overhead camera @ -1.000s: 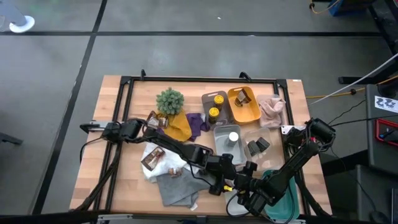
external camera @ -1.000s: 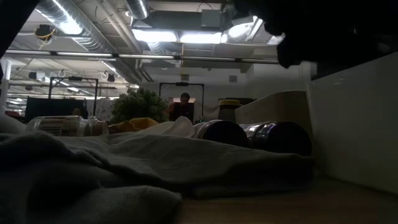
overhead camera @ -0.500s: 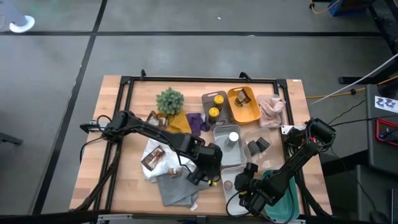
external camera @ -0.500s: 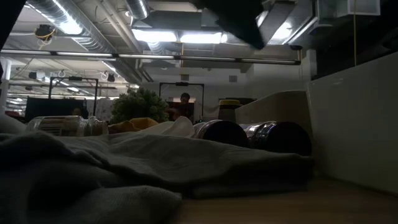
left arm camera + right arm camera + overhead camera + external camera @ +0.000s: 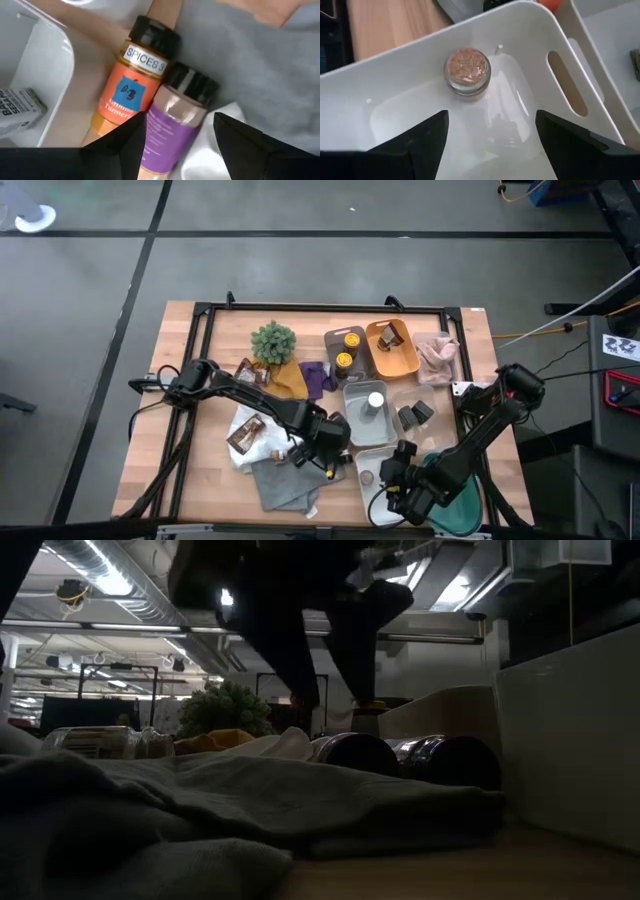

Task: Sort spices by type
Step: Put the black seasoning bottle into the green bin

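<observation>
Right gripper (image 5: 400,470) hangs fingers apart over the white tray (image 5: 530,30), where a cork-topped jar (image 5: 467,71) stands; left gripper (image 5: 177,132) hovers spread above a purple-labelled bottle (image 5: 172,125) lying touching an orange-labelled bottle (image 5: 132,90) beside the grey cloth (image 5: 260,65)

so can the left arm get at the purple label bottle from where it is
Probably yes. The left gripper hangs open just above the purple-label bottle, fingers either side. The orange-label bottle lies against it, so one finger has little room.
</observation>
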Robot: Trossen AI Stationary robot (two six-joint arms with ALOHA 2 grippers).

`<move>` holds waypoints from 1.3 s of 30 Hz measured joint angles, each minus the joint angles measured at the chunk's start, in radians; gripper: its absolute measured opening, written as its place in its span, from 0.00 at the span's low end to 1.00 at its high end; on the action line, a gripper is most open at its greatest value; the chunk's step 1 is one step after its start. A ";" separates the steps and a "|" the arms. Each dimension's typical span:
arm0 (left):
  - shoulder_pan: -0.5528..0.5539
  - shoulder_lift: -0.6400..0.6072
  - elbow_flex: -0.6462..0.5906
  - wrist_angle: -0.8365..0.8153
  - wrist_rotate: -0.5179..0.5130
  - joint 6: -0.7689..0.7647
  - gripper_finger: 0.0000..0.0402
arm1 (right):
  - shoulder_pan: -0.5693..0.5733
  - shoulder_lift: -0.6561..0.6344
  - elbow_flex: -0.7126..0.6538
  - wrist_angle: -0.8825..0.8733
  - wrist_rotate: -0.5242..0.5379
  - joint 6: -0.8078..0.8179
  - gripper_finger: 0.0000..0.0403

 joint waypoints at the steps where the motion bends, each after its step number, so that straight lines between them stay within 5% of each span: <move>1: 0.000 0.000 -0.006 0.008 -0.007 0.023 0.53 | 0.000 -0.004 0.000 0.001 0.000 0.000 0.74; 23: 0.004 0.000 -0.172 0.240 -0.022 0.149 0.53 | 0.000 -0.141 0.001 0.014 -0.023 -0.002 0.74; 39: 0.003 0.010 -0.177 0.234 -0.022 0.133 0.53 | 0.000 -0.141 0.001 0.018 -0.018 -0.003 0.74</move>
